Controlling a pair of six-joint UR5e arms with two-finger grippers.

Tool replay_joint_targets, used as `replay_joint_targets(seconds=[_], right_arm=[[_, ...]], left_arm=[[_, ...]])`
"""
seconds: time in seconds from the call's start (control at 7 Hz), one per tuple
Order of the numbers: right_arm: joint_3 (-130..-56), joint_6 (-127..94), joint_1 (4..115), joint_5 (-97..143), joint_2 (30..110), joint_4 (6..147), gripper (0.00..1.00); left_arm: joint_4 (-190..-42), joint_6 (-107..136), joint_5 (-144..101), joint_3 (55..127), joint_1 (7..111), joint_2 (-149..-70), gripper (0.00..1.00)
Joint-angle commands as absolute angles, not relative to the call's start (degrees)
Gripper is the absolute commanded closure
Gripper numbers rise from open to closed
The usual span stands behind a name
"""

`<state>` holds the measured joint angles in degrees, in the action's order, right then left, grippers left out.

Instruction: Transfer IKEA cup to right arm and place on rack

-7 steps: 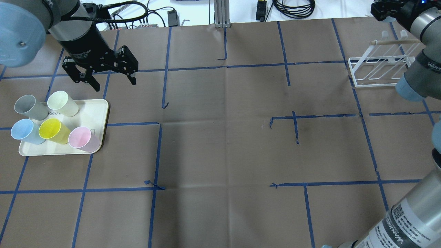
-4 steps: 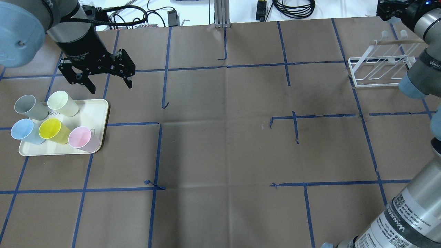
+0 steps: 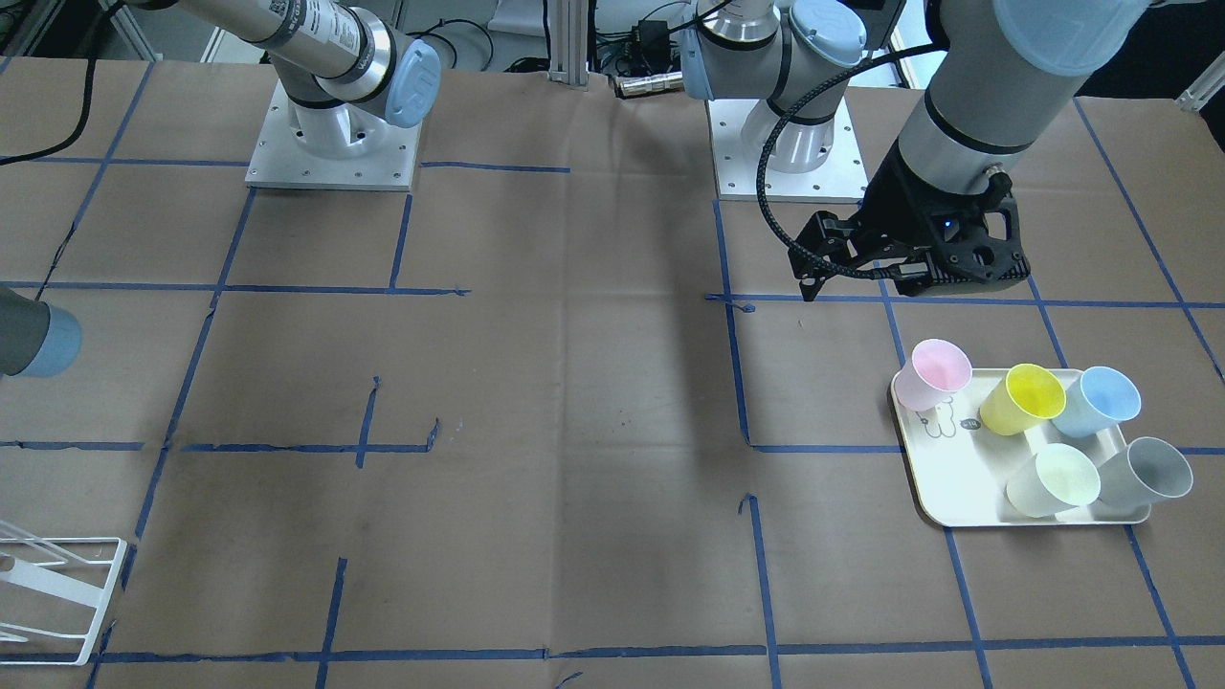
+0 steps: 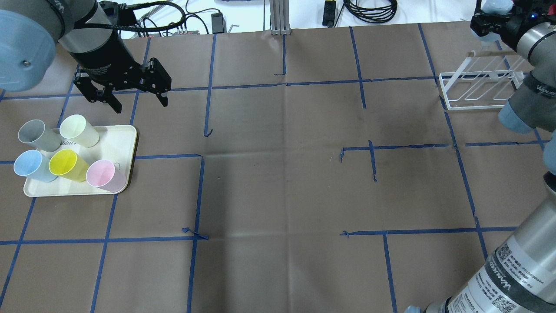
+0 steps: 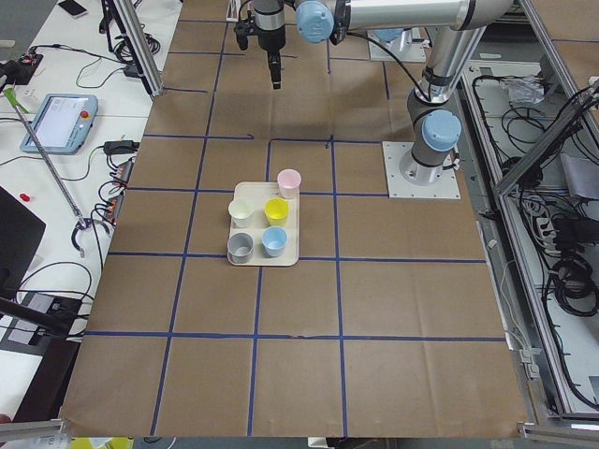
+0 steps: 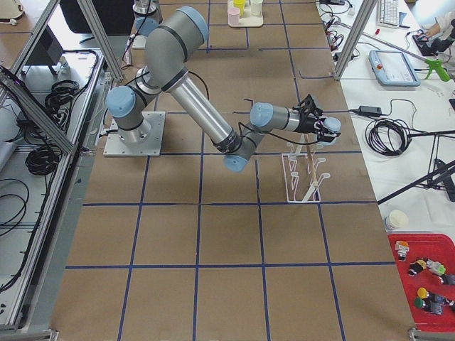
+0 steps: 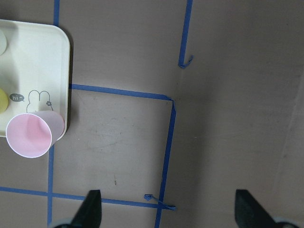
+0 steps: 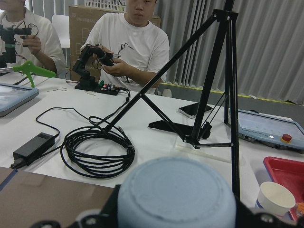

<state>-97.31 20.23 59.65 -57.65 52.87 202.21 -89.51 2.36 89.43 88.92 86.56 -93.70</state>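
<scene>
Even white light is falling from overhead and brightly washing the brown tabletop (image 4: 278, 269), leaving only a soft, dim band of shadow running down its middle. The cream tray (image 3: 943, 478) is glaring almost white in the front-facing view. In my left wrist view the paper is showing crisp, but my fingertips (image 7: 92, 211) are smearing into dark blurs along the bottom edge. In my right wrist view the pale-blue cup (image 8: 175, 194) is sitting so close to the lens that it is going soft, while the bright room behind it is reading clear.
</scene>
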Motion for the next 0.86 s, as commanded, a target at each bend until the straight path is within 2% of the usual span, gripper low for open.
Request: replay_joint_targets(seconds=[0.0, 0.71], right_arm=[[-97.6, 20.1, 59.0, -57.7, 52.4, 202.1, 0.7], [-98.9, 20.2, 58.4, -57.7, 51.2, 202.1, 0.69]], left_arm=[[-89.5, -0.1, 89.4, 89.0, 86.6, -93.4, 0.01], [-89.6, -0.8, 89.4, 89.2, 86.7, -93.4, 0.01]])
